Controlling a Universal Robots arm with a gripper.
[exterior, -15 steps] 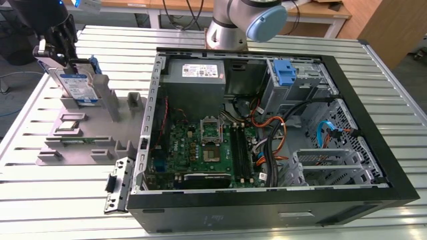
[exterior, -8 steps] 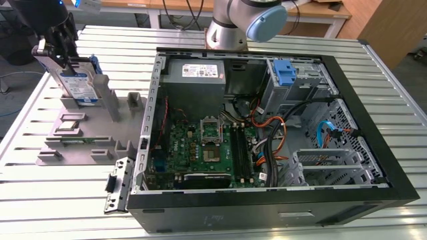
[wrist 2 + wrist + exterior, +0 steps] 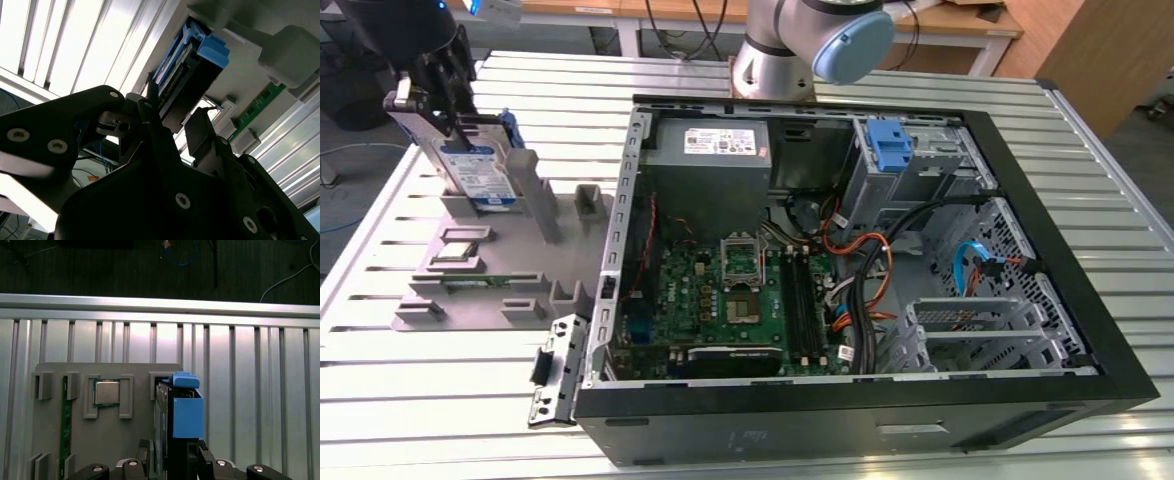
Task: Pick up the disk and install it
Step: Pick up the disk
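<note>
Disk stands upright in the grey fixture on the bench, directly below the hand, whose fingers stand open around its upper end.

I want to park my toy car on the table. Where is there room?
Bare table lies in front of the grey holder on the exterior view's left, and in the strip beside the computer case on the exterior view's right. It's crowded inside the case, and around the disk, where the gripper is.
</note>
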